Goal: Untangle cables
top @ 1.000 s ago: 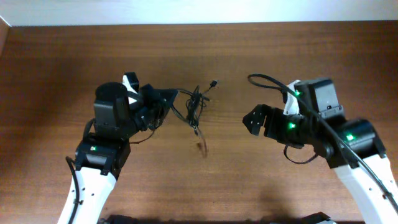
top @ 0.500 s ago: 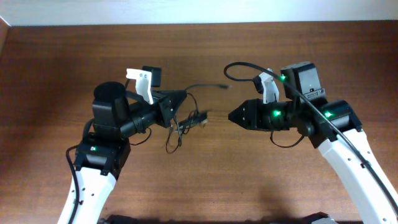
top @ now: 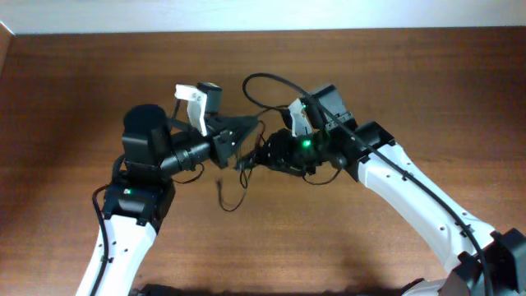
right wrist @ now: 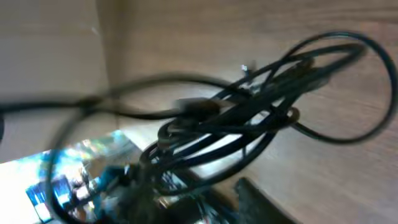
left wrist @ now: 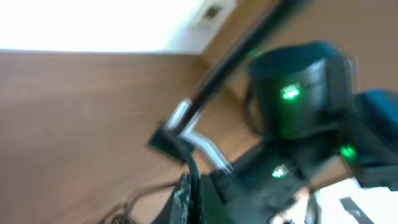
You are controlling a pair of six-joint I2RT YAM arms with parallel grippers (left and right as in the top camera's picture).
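The cables (top: 249,162) were held in a tangle over the middle of the table (top: 82,82), clenched in the closed left gripper (top: 237,138). The right gripper (top: 265,156) was set against the same tangle, but its grip could not be told.

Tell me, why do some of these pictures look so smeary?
Overhead view: sharp and evenly lit, the table plain to see. Left wrist view: smeary, with a washed-out white patch on top. Right wrist view: the cables are streaked with blur, probably from movement.
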